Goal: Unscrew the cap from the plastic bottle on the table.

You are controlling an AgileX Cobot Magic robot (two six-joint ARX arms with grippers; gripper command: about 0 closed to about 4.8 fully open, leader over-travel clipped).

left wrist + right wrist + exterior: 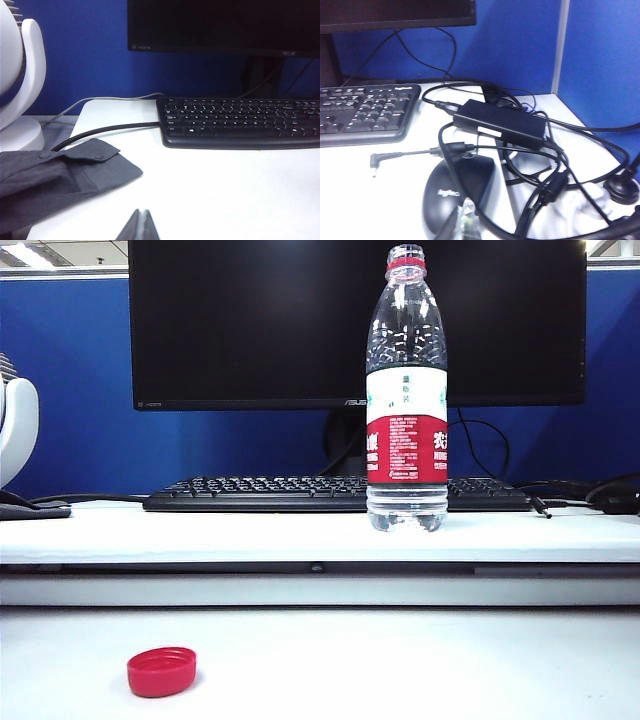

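- The table (500, 660) is a wide white surface with a raised white shelf step along the back.
- A black monitor (250, 320) stands on the step before a blue partition (70, 390).
- A black keyboard (260, 494) lies on the step below the monitor.
- The plastic bottle (406, 390) stands upright on the step, right of the middle in the exterior view, just in front of the keyboard. Its neck is open, with only the thin red ring left on it.
- A grey cloth pouch (55, 177) lies at the step's left end, beside a white fan base (20, 90).
- A black mouse (455, 192), a black power brick (500, 122) and tangled cables lie at the right end.
- The cap (161, 671) lies off the bottle on the lower table surface, low on the left in the exterior view, well apart from the bottle.
- The left claw (140, 226) shows its tips pressed together, holding nothing.
- The right claw (465, 220) is closed and empty, just above the mouse.
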